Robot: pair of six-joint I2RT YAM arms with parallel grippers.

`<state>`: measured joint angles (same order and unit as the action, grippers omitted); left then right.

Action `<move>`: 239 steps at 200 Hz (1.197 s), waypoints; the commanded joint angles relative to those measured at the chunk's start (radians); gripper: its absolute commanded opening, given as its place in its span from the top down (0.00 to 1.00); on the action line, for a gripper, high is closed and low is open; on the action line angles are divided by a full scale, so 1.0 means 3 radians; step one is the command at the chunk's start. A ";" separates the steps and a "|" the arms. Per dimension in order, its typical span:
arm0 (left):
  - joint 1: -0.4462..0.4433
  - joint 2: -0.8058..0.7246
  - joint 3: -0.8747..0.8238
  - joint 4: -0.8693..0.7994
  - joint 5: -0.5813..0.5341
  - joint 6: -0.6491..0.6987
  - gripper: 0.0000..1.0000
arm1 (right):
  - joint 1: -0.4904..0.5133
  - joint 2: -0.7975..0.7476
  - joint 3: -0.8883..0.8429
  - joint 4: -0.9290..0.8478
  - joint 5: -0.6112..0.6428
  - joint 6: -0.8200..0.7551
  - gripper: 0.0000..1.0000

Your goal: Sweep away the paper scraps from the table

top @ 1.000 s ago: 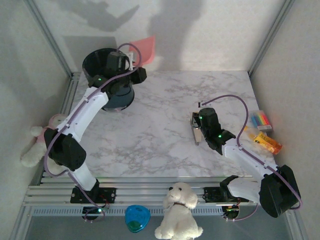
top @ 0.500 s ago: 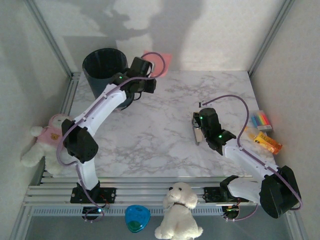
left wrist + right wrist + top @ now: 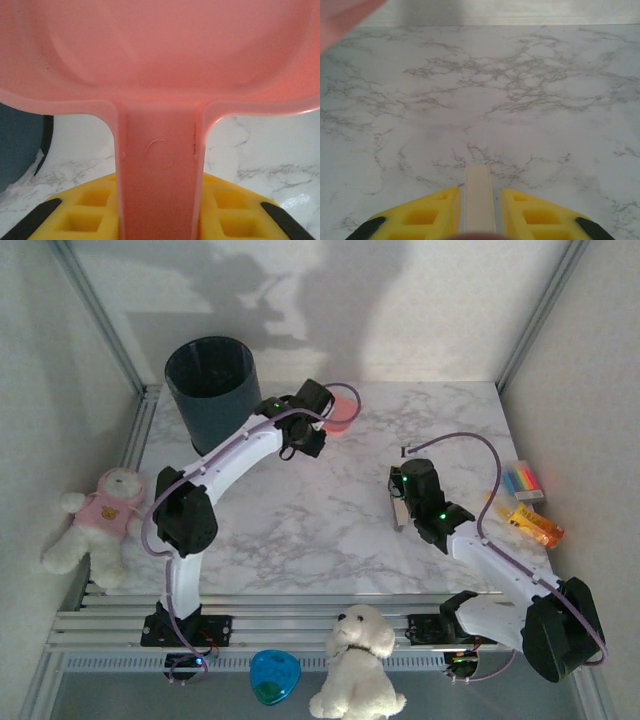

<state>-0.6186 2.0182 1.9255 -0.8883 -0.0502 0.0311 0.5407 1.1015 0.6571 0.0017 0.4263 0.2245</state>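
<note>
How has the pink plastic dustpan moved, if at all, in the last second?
Yes. The left gripper swung the pink plastic dustpan right and nearer, away from the dark round bin.

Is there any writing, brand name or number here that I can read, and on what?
None readable.
The pink dustpan bears just a blank moulded circle on its handle.
The striped block and the orange toy are too small and blurred for any lettering.
</note>
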 commanded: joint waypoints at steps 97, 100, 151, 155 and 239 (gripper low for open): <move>-0.0221 0.0190 -0.0525 -0.0103 0.0268 0.0350 1.00 | -0.0028 -0.0142 -0.0055 -0.0014 0.0161 -0.0058 1.00; -0.0220 0.0190 -0.0543 -0.0091 0.0292 0.0352 1.00 | -0.0031 -0.0144 -0.0057 -0.0011 0.0159 -0.0059 1.00; -0.0234 0.0258 -0.0786 0.0025 0.0460 0.0350 1.00 | -0.0031 -0.0171 -0.0063 -0.0029 0.0169 -0.0066 1.00; -0.0231 0.0259 -0.0800 0.0029 0.0475 0.0353 1.00 | -0.0030 -0.0170 -0.0063 -0.0031 0.0169 -0.0063 1.00; -0.0233 0.0333 -0.0920 0.0072 0.0705 0.0407 1.00 | -0.0038 -0.0164 -0.0064 -0.0016 0.0165 -0.0058 1.00</move>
<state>-0.6800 2.0937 1.6630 -0.8639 0.1322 0.1322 0.5346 1.0687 0.6476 -0.0196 0.4522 0.2207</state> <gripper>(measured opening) 0.259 0.259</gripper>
